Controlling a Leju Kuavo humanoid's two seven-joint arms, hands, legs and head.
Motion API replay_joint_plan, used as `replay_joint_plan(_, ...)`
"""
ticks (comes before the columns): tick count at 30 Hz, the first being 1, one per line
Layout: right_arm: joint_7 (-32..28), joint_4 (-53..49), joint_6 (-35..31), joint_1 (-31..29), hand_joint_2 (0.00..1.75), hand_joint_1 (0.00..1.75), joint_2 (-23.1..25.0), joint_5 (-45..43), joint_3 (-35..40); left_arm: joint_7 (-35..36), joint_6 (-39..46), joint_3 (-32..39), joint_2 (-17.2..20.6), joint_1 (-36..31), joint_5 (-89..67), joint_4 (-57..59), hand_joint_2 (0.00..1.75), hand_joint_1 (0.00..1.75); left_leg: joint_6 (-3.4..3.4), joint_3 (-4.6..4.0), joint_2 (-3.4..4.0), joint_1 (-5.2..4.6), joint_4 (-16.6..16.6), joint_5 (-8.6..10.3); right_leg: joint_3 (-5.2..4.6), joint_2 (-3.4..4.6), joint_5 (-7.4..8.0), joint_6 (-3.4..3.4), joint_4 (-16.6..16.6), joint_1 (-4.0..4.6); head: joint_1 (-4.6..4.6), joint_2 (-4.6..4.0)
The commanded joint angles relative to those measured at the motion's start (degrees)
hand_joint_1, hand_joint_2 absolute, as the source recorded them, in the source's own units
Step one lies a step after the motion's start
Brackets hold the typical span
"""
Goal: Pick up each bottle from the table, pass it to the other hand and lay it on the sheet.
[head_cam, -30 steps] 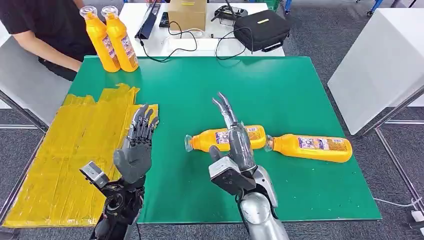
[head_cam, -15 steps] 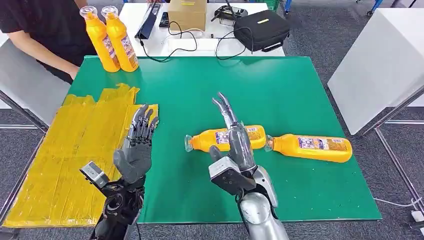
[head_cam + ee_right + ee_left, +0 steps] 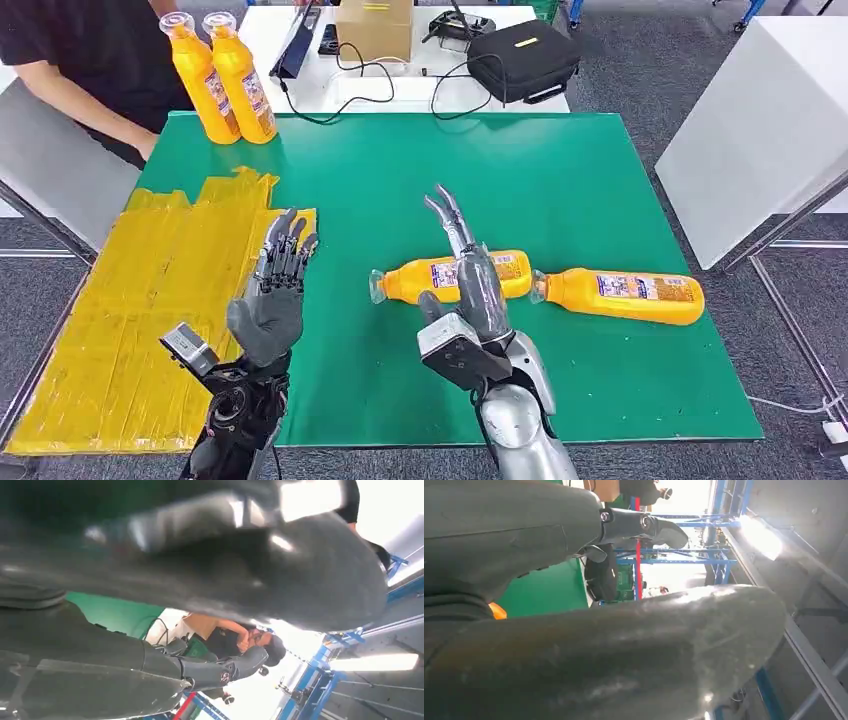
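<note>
Two bottles lay flat on the green table (image 3: 560,170), end to end: nearer bottle (image 3: 450,277) mid-table, far bottle (image 3: 620,296) just beside it to the right, cap end close to the first one's base. Two more bottles (image 3: 222,75) stood upright at the back-left corner, by a person (image 3: 90,60) in a dark top.

Going left to right: yellow sheet (image 3: 130,310) on the table's left part, nothing on it yet. Left hand (image 3: 272,290) raised at the sheet's right edge, fingers straight and apart, palm turned toward the middle, holding nothing. Right hand (image 3: 470,275) over the nearer bottle, fingers stretched out past it, apart, not closed; well above it, not touching. Wrist views too close and blurred to help.

Risks, as a guess: round bottle lying on its side, so a push from the fingers before closing prob. rolls it off or knocks it into the far bottle. Glossy plastic w/ label, likely slick; loose hold could slip at handover. Left hand well apart from right, so a long carry first.

Surface: flat green mat, smooth. Room: white table (image 3: 300,60) behind w/ cardboard box (image 3: 373,25), black bag (image 3: 525,60), cables; white panel (image 3: 760,130) at right; grey carpet floor (image 3: 640,60).
</note>
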Motion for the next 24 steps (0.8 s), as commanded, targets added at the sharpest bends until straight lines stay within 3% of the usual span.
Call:
replay_joint_plan(1,0.1,0.7,0.0,0.0,0.0,0.0,-0.1,-0.1,0.9,0.1,0.2,-0.6,1.0,-0.7,-0.1,1.4,0.0,0.0,0.08,0.31,-0.04,-0.04,-0.1,-0.09,0.28,0.0,-0.11,-0.16,0.0,-0.01,0.0,0.0)
replay_joint_plan(2,0.1,0.7,0.0,0.0,0.0,0.0,-0.1,-0.1,0.9,0.1,0.2,-0.6,1.0,-0.7,-0.1,1.4,0.0,1.75,0.06,0.19,-0.02,-0.02,-0.1,-0.05,0.17,0.01,-0.05,-0.11,0.0,-0.01,0.0,0.0)
replay_joint_plan(3,0.1,0.7,0.0,0.0,0.0,0.0,-0.1,-0.1,0.9,0.1,0.2,-0.6,1.0,-0.7,-0.1,1.4,0.0,1.75,0.08,0.31,-0.04,-0.03,-0.1,-0.09,0.28,0.0,-0.11,-0.15,0.0,0.0,0.0,0.0)
replay_joint_plan(4,0.1,0.7,0.0,0.0,0.0,1.75,-0.1,-0.1,0.9,0.1,0.2,-0.6,1.0,-0.7,-0.1,1.4,0.0,1.75,0.06,0.22,-0.03,-0.02,-0.1,-0.06,0.2,0.01,-0.07,-0.12,0.0,0.0,0.0,0.0)
replay_joint_plan(6,0.1,0.7,0.0,0.0,0.0,1.75,-0.1,-0.1,0.9,0.1,0.2,-0.6,1.0,-0.7,-0.1,1.4,0.0,1.75,0.12,0.54,-0.08,-0.06,-0.1,-0.19,0.5,-0.01,-0.23,-0.24,0.0,-0.02,0.0,0.0)
replay_joint_plan(8,0.1,0.7,0.0,0.0,0.0,1.75,-0.1,-0.1,0.9,0.1,0.2,-0.6,1.0,-0.7,-0.1,1.4,0.0,1.75,0.04,0.1,-0.02,-0.01,0.0,-0.02,0.1,0.0,-0.02,-0.08,0.0,0.0,0.0,0.0)
replay_joint_plan(24,0.1,0.7,0.0,0.0,0.0,1.75,-0.1,-0.1,0.9,0.1,0.2,-0.6,1.0,-0.7,-0.1,1.4,0.0,1.75,0.08,0.35,-0.05,-0.03,-0.1,-0.11,0.32,0.0,-0.13,-0.16,0.0,0.0,0.0,0.0)
